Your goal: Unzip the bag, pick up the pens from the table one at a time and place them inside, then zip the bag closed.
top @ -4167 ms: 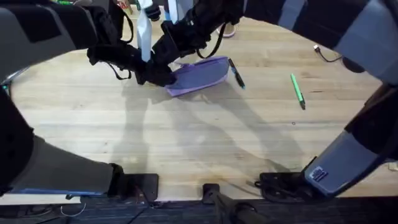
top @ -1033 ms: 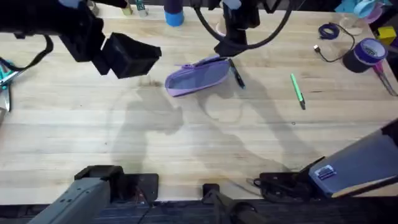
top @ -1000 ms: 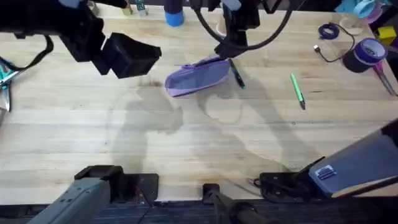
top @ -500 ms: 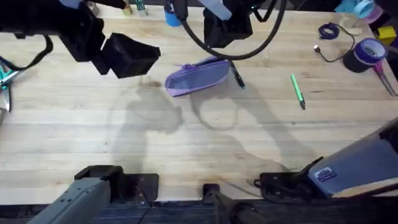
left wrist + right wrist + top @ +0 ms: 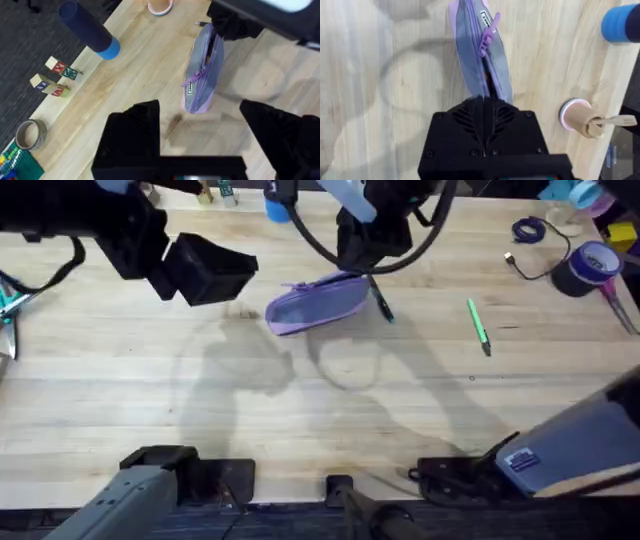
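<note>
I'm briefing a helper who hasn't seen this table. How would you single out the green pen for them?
On the wooden table, find the lilac bag near the far middle, then look to its right, past the black pen lying against it. The green pen lies alone on bare wood, the only bright green, slim stick there.

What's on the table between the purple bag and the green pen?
In the overhead view, the black pen with a teal tip lies right beside the bag. From there to the green pen is bare table.
</note>
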Controlling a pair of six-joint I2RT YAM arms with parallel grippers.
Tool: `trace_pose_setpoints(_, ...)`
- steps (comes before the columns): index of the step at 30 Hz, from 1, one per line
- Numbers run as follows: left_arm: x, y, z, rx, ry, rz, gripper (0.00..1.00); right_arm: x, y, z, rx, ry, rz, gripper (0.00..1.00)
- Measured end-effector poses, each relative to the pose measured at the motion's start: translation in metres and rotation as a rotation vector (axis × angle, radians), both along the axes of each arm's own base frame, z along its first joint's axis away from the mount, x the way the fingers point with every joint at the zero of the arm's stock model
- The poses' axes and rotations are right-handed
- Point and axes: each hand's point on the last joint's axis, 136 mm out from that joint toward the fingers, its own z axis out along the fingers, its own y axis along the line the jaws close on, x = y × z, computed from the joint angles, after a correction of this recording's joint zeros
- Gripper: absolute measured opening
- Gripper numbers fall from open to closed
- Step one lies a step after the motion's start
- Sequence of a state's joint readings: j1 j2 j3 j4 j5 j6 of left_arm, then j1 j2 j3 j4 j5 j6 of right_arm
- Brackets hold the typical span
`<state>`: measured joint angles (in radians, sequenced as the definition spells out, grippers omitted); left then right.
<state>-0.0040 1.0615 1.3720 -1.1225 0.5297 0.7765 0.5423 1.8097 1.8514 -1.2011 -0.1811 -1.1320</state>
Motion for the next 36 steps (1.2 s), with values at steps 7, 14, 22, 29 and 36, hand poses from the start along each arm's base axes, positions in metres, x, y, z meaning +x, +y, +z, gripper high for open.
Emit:
trace_pose_setpoints(7, 0.000, 0.000, 0.000, 0.000, 0.002, 0.000, 0.995, 0.013, 0.008, -0.036, -0.036, 0.060, -0.003, 0.029)
trace_pose_setpoints(14, -0.007, 0.000, -0.006, 0.000, 0.041, 0.000, 0.994, 0.016, 0.009, -0.050, -0.052, 0.086, -0.003, 0.029)
trace_pose_setpoints(22, -0.007, 0.000, -0.007, 0.000, 0.045, 0.000, 0.994, 0.023, 0.012, -0.049, -0.036, 0.061, -0.005, 0.030)
trace_pose_setpoints(29, -0.007, 0.000, -0.007, 0.000, 0.045, 0.000, 0.994, 0.026, 0.013, -0.065, -0.053, 0.089, -0.007, 0.030)
trace_pose_setpoints(36, -0.007, 0.000, -0.007, 0.000, 0.045, 0.000, 0.993, 0.029, 0.015, -0.085, -0.073, 0.122, -0.007, 0.030)
